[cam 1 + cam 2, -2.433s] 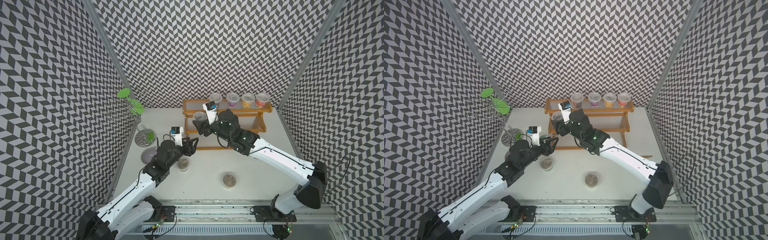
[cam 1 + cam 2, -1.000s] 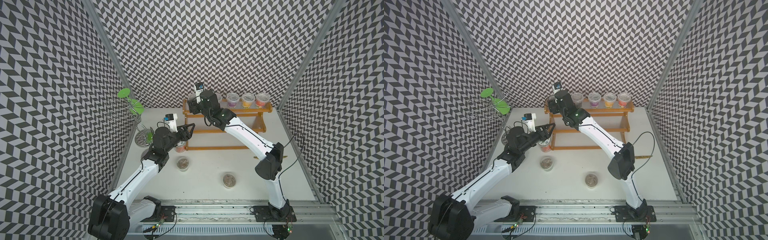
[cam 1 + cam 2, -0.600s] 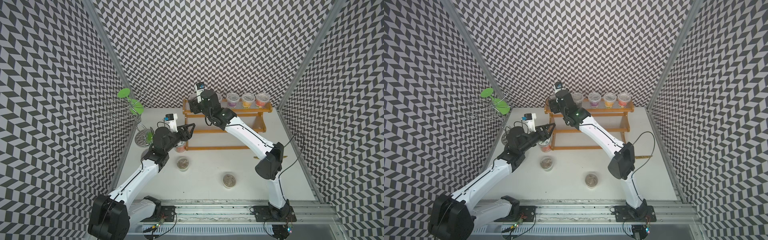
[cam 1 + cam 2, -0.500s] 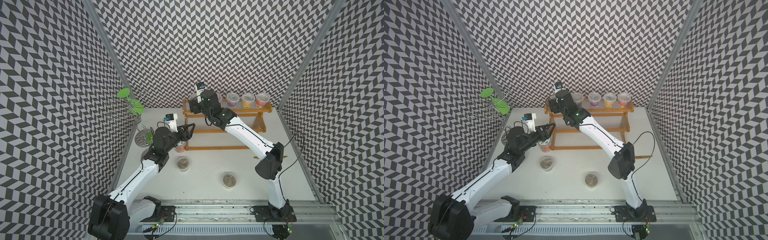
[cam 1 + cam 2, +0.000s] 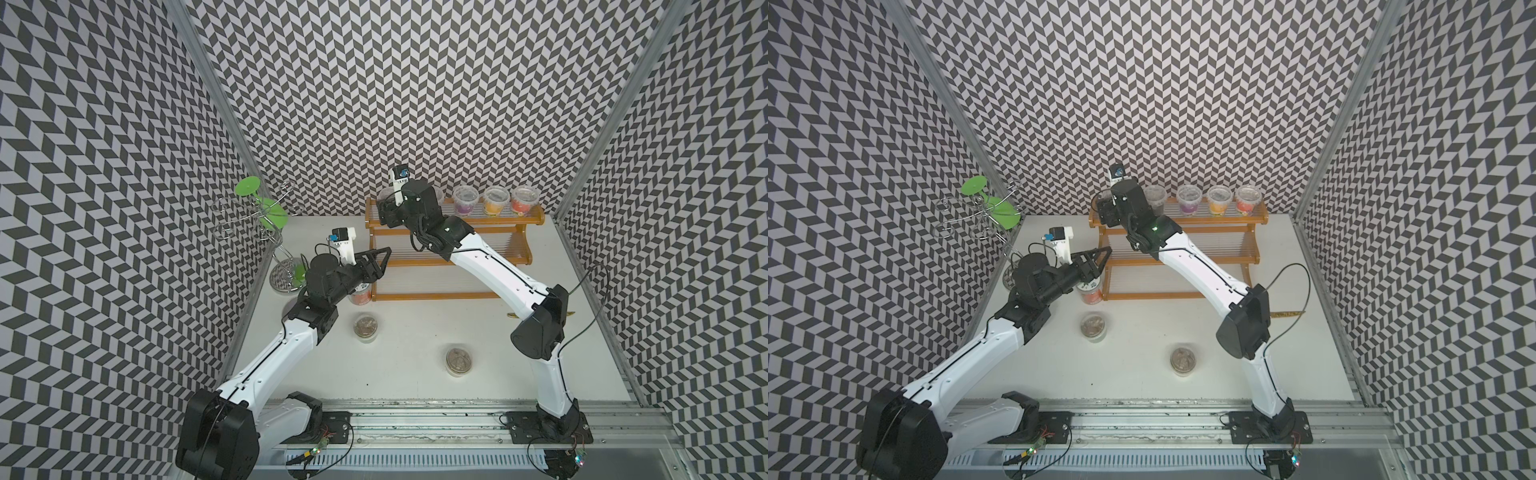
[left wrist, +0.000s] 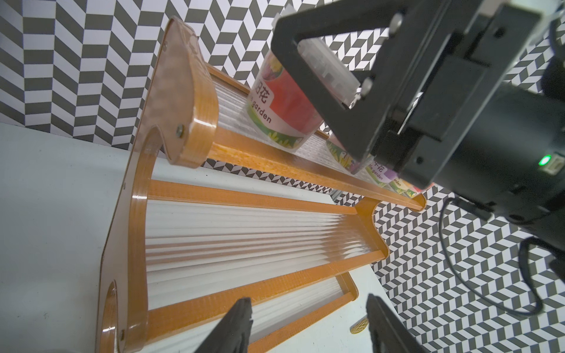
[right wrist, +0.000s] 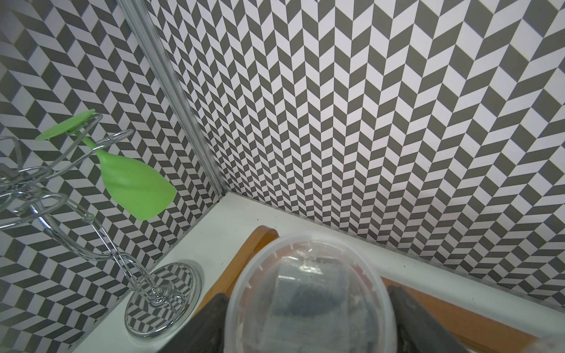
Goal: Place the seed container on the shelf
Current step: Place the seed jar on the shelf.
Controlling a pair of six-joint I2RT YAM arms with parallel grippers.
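The seed container, a clear-lidded cup with a red label, stands on the left end of the top tier of the shelf. My right gripper is open around it. Its dark fingers sit just outside the lid's two sides. From above only part of the lid shows past the wrist. My left gripper hovers open and empty at the shelf's lower left corner. Its fingertips point along the lower tiers.
Purple, yellow and red jars line the top tier, and a dark one stands beside the right wrist. An orange cup sits under the left gripper. Two cups stand on the table. A wire stand holding a green glass is at the left wall.
Since the earliest frames my right arm has carried the container up to the top tier's left end, and my left arm has risen towards the shelf. Over the last second both arms have stayed put.
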